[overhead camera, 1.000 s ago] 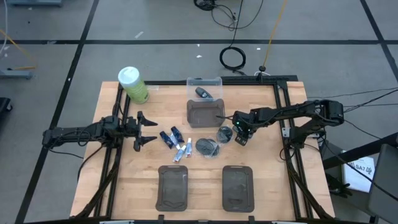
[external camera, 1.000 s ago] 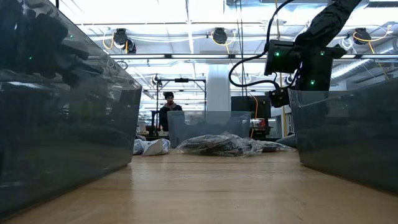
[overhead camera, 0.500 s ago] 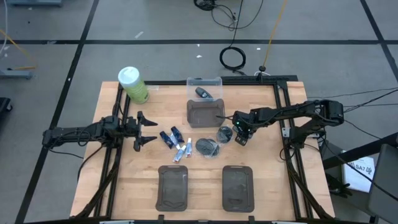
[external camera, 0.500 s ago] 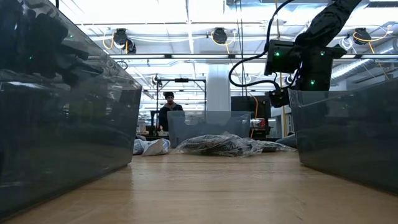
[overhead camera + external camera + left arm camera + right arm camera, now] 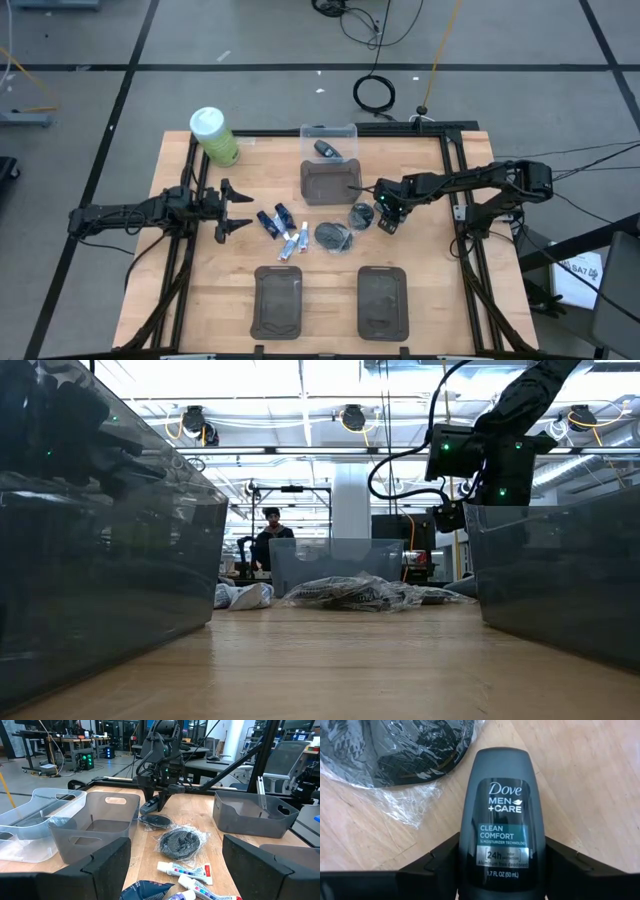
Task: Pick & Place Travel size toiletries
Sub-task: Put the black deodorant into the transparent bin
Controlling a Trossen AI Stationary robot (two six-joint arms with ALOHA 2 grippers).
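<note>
Nothing has moved in the last second: both my arms and every item on the table (image 5: pixel 420 290) sit exactly where they were.

My right gripper (image 5: pixel 387 219) hangs low over the table's right-centre, fingers clamped on a small dark bottle (image 5: pixel 501 815), a Dove Men+Care roll-on that lies between them with its rounded end pointing away from my wrist. Just beside it on the wood lie two flat black pads in crinkled clear wrap: the nearer pad (image 5: pixel 361 214) almost touches the bottle, and the larger one (image 5: pixel 333 236) sits a little further toward the middle.

My left gripper (image 5: pixel 232 207) waits at the table's left side, fingers spread apart and holding nothing, pointed at the pile.

Three dark grey trays frame the work: one (image 5: pixel 329 181) behind the pads, two at the front edge (image 5: pixel 278 300) (image 5: pixel 382 298). In the low view, the front trays wall in both sides. Behind the rear tray stands a clear bin (image 5: pixel 329 143) with one dark item (image 5: pixel 325 149) inside. A big green bottle (image 5: pixel 214 136) with a white cap stands at the far left corner.

Between my grippers lie two dark blue tubes (image 5: pixel 266 221) (image 5: pixel 284 214) and, just in front of them, white-and-pale-blue tubes (image 5: pixel 297 240) close together.

A person (image 5: pixel 268 537) stands in the room beyond.
</note>
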